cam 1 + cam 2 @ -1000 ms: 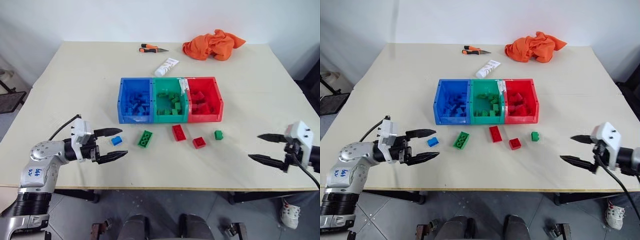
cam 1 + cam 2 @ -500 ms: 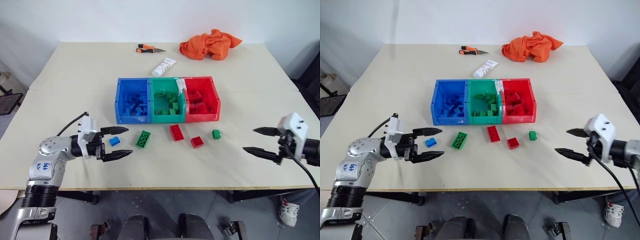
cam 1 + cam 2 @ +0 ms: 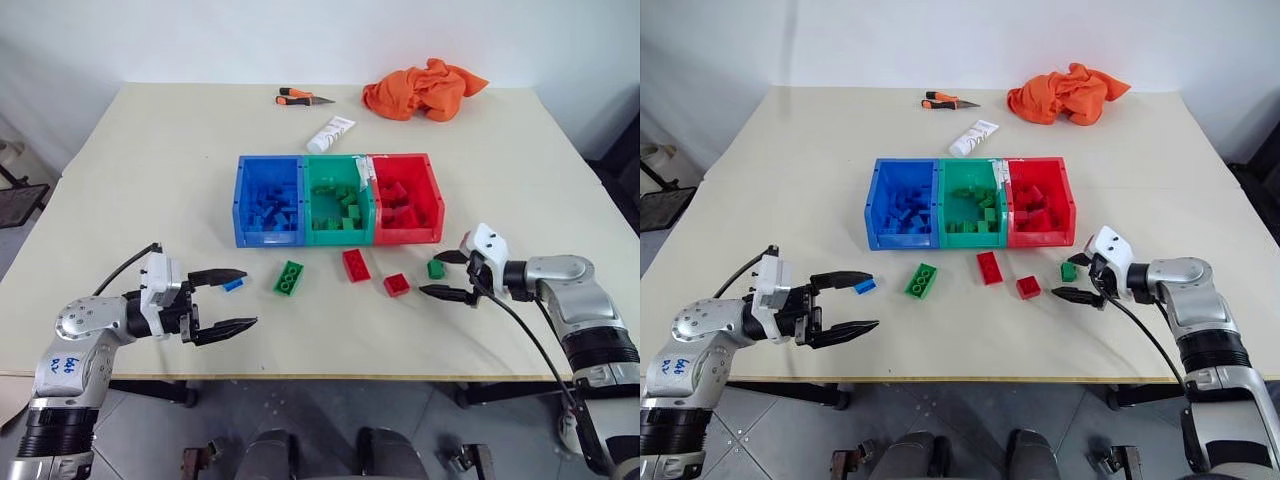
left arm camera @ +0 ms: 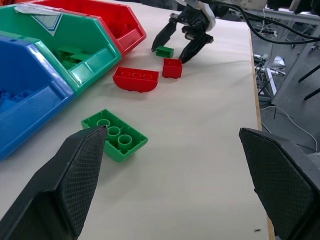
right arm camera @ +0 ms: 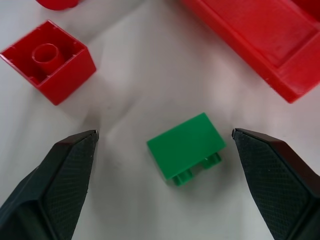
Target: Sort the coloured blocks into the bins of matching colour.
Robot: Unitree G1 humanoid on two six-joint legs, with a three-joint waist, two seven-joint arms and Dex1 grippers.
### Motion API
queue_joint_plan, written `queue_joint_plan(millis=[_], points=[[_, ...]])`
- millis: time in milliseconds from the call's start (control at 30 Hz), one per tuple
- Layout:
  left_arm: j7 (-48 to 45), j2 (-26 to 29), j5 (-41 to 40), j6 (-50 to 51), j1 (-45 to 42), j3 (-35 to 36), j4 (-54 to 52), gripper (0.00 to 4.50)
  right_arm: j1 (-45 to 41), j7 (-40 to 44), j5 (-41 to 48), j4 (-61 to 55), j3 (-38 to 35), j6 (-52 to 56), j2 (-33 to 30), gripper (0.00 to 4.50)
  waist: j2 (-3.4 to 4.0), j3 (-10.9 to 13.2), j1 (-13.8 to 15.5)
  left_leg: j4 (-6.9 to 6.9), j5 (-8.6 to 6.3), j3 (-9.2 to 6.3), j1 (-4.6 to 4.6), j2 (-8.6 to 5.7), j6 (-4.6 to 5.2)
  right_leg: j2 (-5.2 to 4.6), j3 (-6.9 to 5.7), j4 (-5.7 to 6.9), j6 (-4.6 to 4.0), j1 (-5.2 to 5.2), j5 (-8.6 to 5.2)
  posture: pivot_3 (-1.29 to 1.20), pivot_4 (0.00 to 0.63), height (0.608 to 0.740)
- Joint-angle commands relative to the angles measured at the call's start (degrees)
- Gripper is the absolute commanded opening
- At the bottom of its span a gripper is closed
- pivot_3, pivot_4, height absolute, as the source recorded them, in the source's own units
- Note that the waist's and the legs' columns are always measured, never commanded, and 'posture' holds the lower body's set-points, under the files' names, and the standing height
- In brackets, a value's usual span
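Three joined bins stand mid-table: blue [image 3: 268,237], green [image 3: 340,236] and red [image 3: 410,235], each holding blocks of its own colour. In front of them lie a small blue block [image 3: 233,284], a green studded block [image 3: 289,278], a long red block [image 3: 356,265], a small red block [image 3: 397,285] and a small green block [image 3: 436,269]. My right gripper [image 3: 428,275] is open, one finger on each side of the small green block [image 5: 186,146] without touching it. Open and holding nothing, my left gripper [image 3: 250,297] hovers just beside the small blue block.
At the table's far side lie an orange cloth [image 3: 425,88], a white tube [image 3: 332,133] and an orange-handled tool [image 3: 305,97]. The table's front edge [image 3: 330,376] runs close below both grippers.
My right gripper has swung in from the table's right edge, leftward and down, until its fingers bracket the small green block. The left gripper has stayed about where it was, still open.
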Motion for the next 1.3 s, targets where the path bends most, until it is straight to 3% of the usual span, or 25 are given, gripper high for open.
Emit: queue_joint_plan(millis=[33,267,467,600,700,933,1033,1200,1300], points=[[0.94,0.66,-1.88,0.36,0.99,1.95,-3.22,4.50,0.97,0.08,-0.63,-0.09,0.13,0.48,0.36,3.90,0.00,0.00,-0.03,0.00,0.00,0.00,0.01,0.00,0.00,0.00,0.00,0.00,0.00,0.00,0.00,0.00,0.150,0.740],[0.94,0.94,-2.04,0.64,1.04,2.23,-3.03,4.50,2.94,-1.79,0.98,-3.15,-2.02,1.04,0.93,1.65,-0.03,-0.02,-0.02,0.01,0.00,0.00,0.02,0.00,0.00,-0.01,0.01,0.01,0.00,0.02,0.00,0.00,0.150,0.740],[1.01,0.65,-1.44,0.63,-1.10,1.15,-1.48,4.50,1.43,-5.66,5.66,-16.97,-5.64,8.24,1.62,1.63,0.03,0.01,-0.02,0.00,0.00,0.03,-0.01,0.00,0.00,-0.01,0.04,0.00,0.00,-0.02,0.00,0.00,0.150,0.740],[1.29,0.23,-1.15,0.57,-1.54,0.60,-1.27,4.50,-4.96,-10.27,8.64,-22.14,-5.49,15.47,6.78,1.63,0.05,0.02,-0.48,-0.03,0.00,0.06,0.00,0.08,-0.04,0.06,0.05,0.04,0.00,-0.08,0.00,0.00,0.150,0.740],[1.55,0.03,-1.11,0.50,-1.70,0.25,-1.26,4.50,-10.97,-13.98,7.42,-18.02,-4.26,14.70,12.35,1.63,0.05,0.01,-0.77,-0.04,0.00,0.05,0.01,0.08,-0.05,0.07,0.04,0.13,-0.02,-0.13,-0.01,0.00,0.150,0.740],[2.92,-0.59,-0.95,-0.01,-1.81,-0.47,-2.00,4.50,-24.84,-20.62,2.04,5.47,-2.48,3.31,24.40,1.63,0.03,0.01,-1.25,-0.06,0.00,-0.13,-0.03,-0.03,-0.05,0.03,0.04,0.34,-0.02,-0.19,-0.01,0.00,0.150,0.740],[3.68,-0.97,-1.08,0.03,-1.21,-0.63,-3.24,4.50,-28.28,-21.77,-0.81,14.07,-1.33,-1.72,26.32,2.65,0.03,0.01,-1.47,-0.06,0.00,-0.19,-0.03,-0.04,-0.05,0.04,0.03,0.40,-0.02,-0.19,-0.01,0.00,0.150,0.740],[4.03,-0.93,-1.51,-0.01,-0.09,-0.30,-4.15,4.50,-29.99,-20.52,-1.37,17.10,-2.11,-5.34,26.05,4.34,0.04,0.02,-1.74,-0.07,0.00,-0.16,-0.01,-0.01,-0.05,0.07,0.05,0.41,-0.02,-0.20,-0.01,0.00,0.150,0.740],[3.76,-1.02,-1.39,-0.26,-0.66,-0.75,-3.35,4.50,-28.42,-18.50,-1.16,14.54,-2.28,-5.38,24.44,4.47,0.04,0.02,-1.68,-0.07,0.00,-0.17,-0.01,0.00,-0.05,0.08,0.05,0.41,-0.02,-0.20,-0.01,0.00,0.150,0.740]])
